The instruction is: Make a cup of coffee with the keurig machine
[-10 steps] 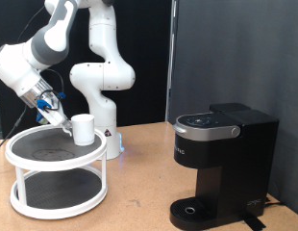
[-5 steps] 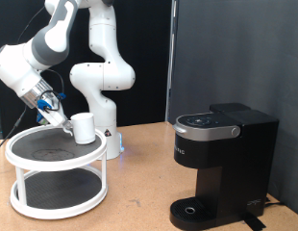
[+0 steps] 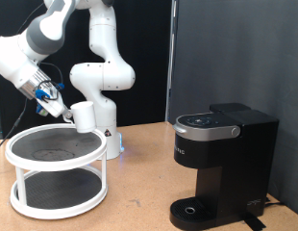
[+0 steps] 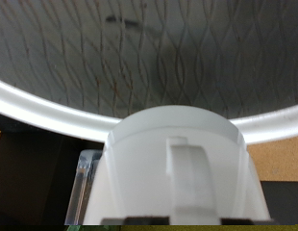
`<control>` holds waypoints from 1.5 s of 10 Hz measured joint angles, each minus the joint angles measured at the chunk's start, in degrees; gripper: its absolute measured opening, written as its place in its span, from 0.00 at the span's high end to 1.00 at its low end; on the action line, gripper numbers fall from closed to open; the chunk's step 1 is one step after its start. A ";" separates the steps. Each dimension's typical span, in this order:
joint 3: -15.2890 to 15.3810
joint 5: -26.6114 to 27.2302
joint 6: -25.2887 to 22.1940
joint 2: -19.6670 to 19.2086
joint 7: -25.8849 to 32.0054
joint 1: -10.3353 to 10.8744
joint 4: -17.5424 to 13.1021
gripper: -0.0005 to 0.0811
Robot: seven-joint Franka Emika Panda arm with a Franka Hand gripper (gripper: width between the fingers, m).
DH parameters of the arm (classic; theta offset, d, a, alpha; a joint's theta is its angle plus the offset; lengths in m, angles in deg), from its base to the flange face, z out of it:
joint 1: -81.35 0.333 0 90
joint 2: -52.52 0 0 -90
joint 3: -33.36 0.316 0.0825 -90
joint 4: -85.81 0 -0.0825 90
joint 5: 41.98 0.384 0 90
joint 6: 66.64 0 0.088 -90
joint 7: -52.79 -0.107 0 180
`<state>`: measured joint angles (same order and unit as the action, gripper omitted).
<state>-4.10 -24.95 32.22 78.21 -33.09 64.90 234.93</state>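
Mug lifted clear of a white stand by a robot gripper, coffee machine waiting across the table.

The gripper is closed on the cup, a small white ceramic mug, held in the air just above the top tier of the white round two-tier stand near that tier's rim on the exterior view's right. In the wrist view the cup fills the foreground with its handle facing the camera, the stand's mesh top below. The mug looks rigid, smooth and fairly light, but glazed ceramic is slippery and would chip if dropped; a firm pinch across wall or handle seems the safest hold. The keurig machine stands well apart, towards the table's edge on the exterior view's right, lid closed.
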 joint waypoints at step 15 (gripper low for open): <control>18.23 21.32 21.18 1.85 -21.91 5.63 6.31 0.99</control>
<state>14.13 -3.62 53.40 80.05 -55.00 70.53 241.24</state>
